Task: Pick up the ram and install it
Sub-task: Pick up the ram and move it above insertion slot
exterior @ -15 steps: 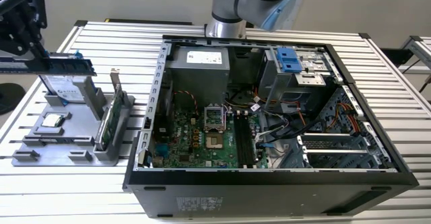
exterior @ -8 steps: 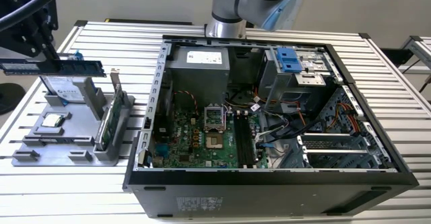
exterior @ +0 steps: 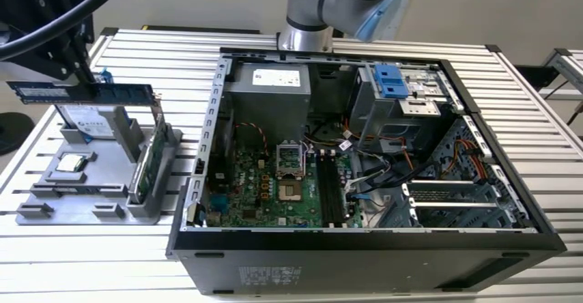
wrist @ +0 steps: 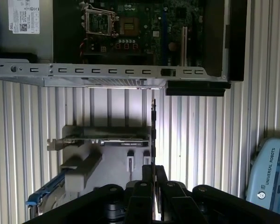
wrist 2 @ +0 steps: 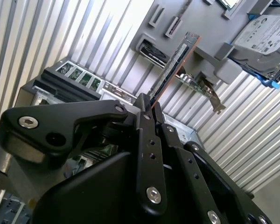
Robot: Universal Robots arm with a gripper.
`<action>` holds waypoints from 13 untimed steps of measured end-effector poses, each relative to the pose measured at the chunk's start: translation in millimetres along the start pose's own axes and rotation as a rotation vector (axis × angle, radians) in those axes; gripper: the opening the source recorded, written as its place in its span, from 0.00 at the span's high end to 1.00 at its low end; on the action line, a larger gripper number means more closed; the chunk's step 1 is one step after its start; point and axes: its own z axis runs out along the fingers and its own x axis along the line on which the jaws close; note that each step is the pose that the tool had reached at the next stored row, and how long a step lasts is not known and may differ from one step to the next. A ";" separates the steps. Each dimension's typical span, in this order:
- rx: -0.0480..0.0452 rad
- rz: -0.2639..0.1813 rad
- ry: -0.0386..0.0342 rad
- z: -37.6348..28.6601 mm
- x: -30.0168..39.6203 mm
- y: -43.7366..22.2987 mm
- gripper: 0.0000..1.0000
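Observation:
The ram (exterior: 82,93) is a long thin dark blue stick with dark chips. It hangs level in the air above the grey parts holder (exterior: 54,194) at the exterior view's left. My gripper (exterior: 89,78) is shut on its top edge. Both wrist views show the ram edge-on (wrist 2: 170,65) (wrist: 153,135), sticking out from between the black fingers (wrist 2: 147,140) (wrist: 144,189). The open computer case (exterior: 364,238) lies at the centre, with the motherboard's memory slots (exterior: 330,190) (wrist: 184,39) bare.
The holder also carries a silver hard drive with blue rails (exterior: 91,122) (wrist 2: 266,37), an upright green expansion card (exterior: 150,160) (wrist: 107,140) and a processor (exterior: 73,165). Inside the case are a power supply (exterior: 273,91), a drive cage (exterior: 401,91) and loose cables (exterior: 364,146). The table (exterior: 100,262) is ribbed aluminium.

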 end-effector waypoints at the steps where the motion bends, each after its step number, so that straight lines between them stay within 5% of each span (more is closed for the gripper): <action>1: -0.0001 0.000 0.0000 0.3 0.0 1.2 1.00; 13: 0.0000 0.000 -0.0006 3.9 0.3 17.5 1.00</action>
